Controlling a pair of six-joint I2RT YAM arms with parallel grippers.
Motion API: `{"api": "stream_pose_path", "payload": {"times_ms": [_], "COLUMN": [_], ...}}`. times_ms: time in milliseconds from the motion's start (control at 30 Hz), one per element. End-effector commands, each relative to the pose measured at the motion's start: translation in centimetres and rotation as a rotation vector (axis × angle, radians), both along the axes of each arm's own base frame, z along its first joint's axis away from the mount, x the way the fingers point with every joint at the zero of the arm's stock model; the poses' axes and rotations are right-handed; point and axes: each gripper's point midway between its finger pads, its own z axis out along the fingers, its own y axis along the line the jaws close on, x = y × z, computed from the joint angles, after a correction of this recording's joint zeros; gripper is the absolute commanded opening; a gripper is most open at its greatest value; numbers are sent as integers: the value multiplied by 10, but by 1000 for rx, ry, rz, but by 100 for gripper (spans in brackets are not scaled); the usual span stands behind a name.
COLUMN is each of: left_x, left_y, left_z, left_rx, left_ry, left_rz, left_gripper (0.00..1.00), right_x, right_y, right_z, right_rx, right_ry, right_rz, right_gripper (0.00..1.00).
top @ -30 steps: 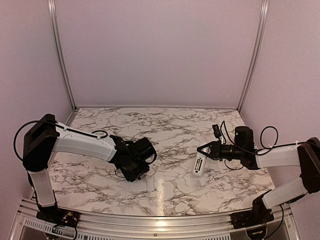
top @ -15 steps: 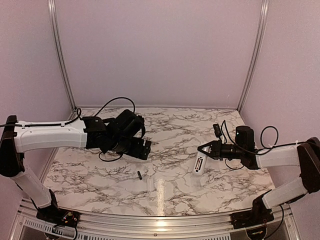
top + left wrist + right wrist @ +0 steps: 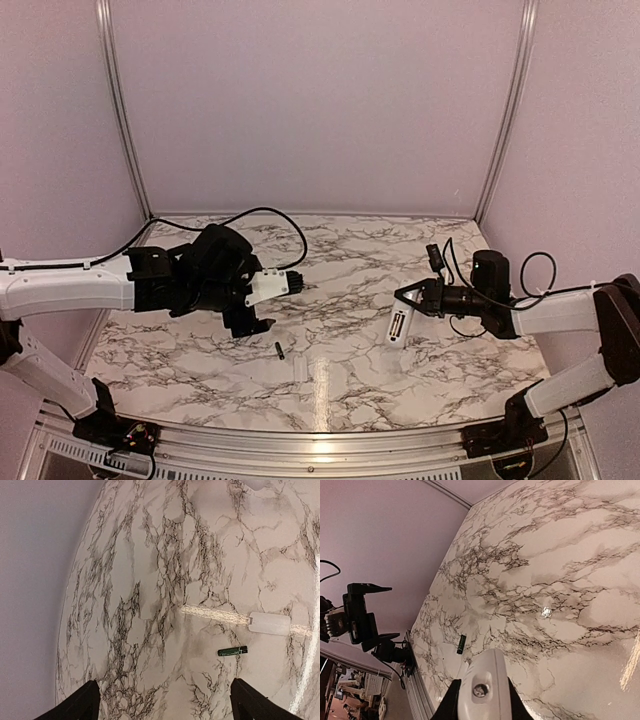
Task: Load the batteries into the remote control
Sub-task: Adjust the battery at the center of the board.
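On the table (image 3: 180,372), near its front centre, the dark battery (image 3: 279,350) lies loose just ahead of the left gripper (image 3: 167,706), jaws wide apart, which should straddle it across its length, while the right gripper (image 3: 412,300) stands clamped on the remote control (image 3: 398,328), well apart.

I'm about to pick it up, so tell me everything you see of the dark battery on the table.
The dark battery is a tiny thin cylinder, glossy greenish black, with a lighter tip at one end. It lies flat on the marble table, close to a small flat white piece but apart from it. Only the table touches it.
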Motion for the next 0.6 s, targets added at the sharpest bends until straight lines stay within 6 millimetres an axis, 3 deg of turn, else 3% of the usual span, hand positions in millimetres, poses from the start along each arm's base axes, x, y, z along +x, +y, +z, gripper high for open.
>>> {"api": "stream_pose_path", "payload": {"times_ms": [0, 200, 567], "left_x": [-16, -17, -18], "left_y": [-17, -11, -12], "left_z": [-33, -84, -132], "left_rx": [167, 392, 522], "left_ry": [64, 166, 264], "left_rz": [-281, -373, -415], "left_gripper": [88, 77, 67], "right_x": [2, 3, 3], "right_y": [2, 3, 4], "right_z": [3, 3, -1], "right_rx": [35, 48, 45], "right_ry": [-14, -13, -9], "right_rz": [14, 23, 29], "right_gripper": [0, 0, 0]}}
